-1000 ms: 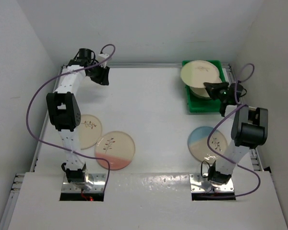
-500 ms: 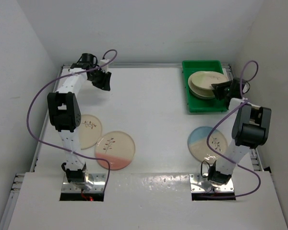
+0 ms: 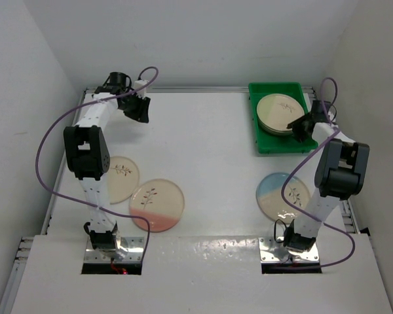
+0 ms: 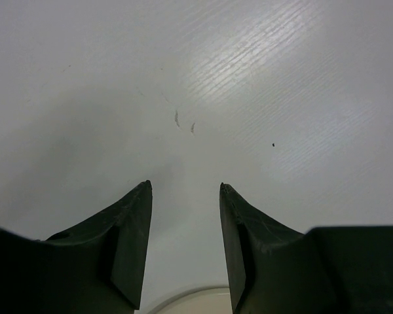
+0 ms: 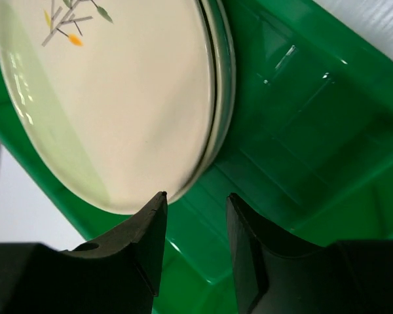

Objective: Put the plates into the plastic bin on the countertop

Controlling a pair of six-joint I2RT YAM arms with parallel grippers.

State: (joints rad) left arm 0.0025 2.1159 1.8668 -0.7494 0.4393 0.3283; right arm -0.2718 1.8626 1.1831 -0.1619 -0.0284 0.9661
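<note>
Nearest the arm bases, a round cream ceramic plate with a pink segment (image 3: 156,205) lies flat on the white matte surface (image 3: 209,150), just right of the left arm. A second cream plate with a dark sprig (image 3: 123,176) lies close beside it, a little farther back and partly hidden by that arm; its coloured segment cannot be made out. On the right side, a round cream plate with a blue segment (image 3: 278,193) lies flat, with the right arm crossing its right edge.

Farther back, at the right rear of the surface, sits the shallow bright green plastic bin (image 3: 265,140). A stack of cream plates (image 3: 280,110) rests inside it, the top one showing a pale green segment and a sprig. The right claw (image 5: 195,195) hangs just over the near right edge of that stack, its fingers apart and holding nothing.

At the far left rear, the left claw (image 4: 185,186) is poised above bare surface, its fingers spread and empty.
</note>
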